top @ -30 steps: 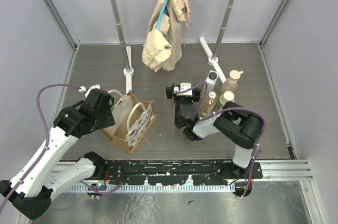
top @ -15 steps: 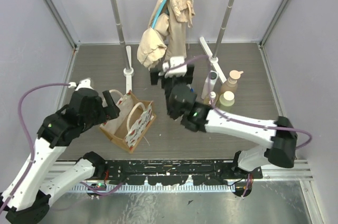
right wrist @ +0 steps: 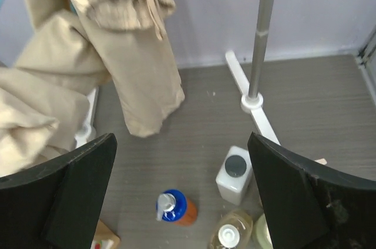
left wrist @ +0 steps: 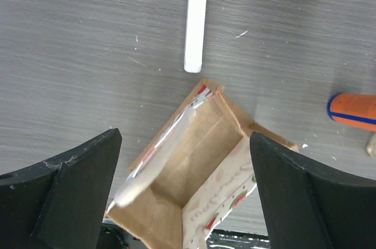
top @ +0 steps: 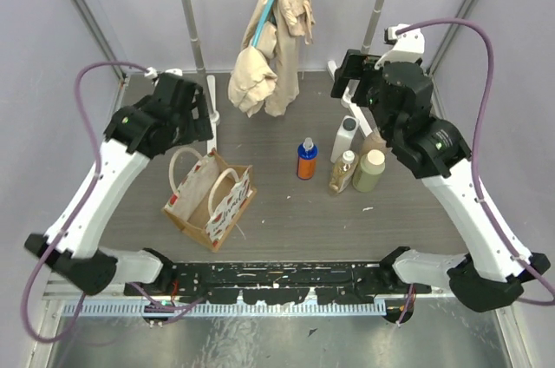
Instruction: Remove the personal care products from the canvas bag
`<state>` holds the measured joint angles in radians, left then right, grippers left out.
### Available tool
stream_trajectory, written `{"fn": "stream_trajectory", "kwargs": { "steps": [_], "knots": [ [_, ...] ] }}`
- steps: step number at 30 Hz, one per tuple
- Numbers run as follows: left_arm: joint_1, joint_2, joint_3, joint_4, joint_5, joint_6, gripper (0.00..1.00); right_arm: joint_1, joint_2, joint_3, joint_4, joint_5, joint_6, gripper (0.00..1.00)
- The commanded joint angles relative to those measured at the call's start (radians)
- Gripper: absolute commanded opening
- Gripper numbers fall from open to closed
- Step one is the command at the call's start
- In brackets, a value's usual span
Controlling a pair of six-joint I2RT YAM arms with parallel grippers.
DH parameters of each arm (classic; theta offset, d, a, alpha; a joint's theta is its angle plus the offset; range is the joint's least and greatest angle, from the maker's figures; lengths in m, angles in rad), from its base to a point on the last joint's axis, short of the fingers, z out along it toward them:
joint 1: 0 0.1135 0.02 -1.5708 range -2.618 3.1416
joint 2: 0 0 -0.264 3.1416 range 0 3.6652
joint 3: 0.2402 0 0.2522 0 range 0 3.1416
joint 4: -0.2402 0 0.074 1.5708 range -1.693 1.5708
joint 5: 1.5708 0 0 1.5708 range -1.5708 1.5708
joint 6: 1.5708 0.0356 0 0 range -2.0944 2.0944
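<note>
The bag point(top: 208, 200) stands on the gray table point(top: 286, 220) left of the middle and near the front edge, its mouth open upward and its cream handles standing up. The left gripper point(left wrist: 185, 137) hangs above it, spread wide and holding nothing. Its camera looks at a slant into the bag, where the brown walls and floor show. The bottles are out on the table, right of the middle and well apart from the bag. An orange bottle point(top: 306, 160) with a blue cap stands alone on the bag's side of the group. To its right a white bottle point(top: 346, 138), an amber bottle point(top: 343, 172) and a jar point(top: 370, 169) with a cream lid stand close together. A peach bottle point(top: 374, 141) behind them is mostly covered by the right arm. The right gripper point(right wrist: 181, 137) is raised high above that group, also spread wide and empty. At the back stands a white clothes rack point(top: 192, 29) with a beige garment point(top: 273, 47) on a blue hanger, hanging low over the table behind the orange bottle. One long foot of the rack point(left wrist: 195, 23) lies just behind the bag, and the other foot point(right wrist: 254, 103) lies just behind the white bottle.
</note>
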<state>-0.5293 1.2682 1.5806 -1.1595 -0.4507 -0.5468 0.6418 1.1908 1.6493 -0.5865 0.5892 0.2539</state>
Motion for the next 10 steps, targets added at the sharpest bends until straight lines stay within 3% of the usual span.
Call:
{"fn": "stream_trajectory", "kwargs": {
  "steps": [1, 3, 10],
  "knots": [
    [0.058, 0.093, 0.129, -0.033, 0.057, 0.093, 0.98, -0.260, 0.047, -0.095, -0.095, -0.500, 0.043, 1.00],
    [0.099, 0.123, 0.174, -0.033, 0.101, 0.119, 0.98, -0.386, 0.059, -0.158, -0.051, -0.629, 0.056, 1.00],
    [0.164, 0.149, 0.225, -0.005, 0.162, 0.162, 0.98, -0.458, 0.089, -0.248, 0.039, -0.651, 0.060, 1.00]
  ]
}}
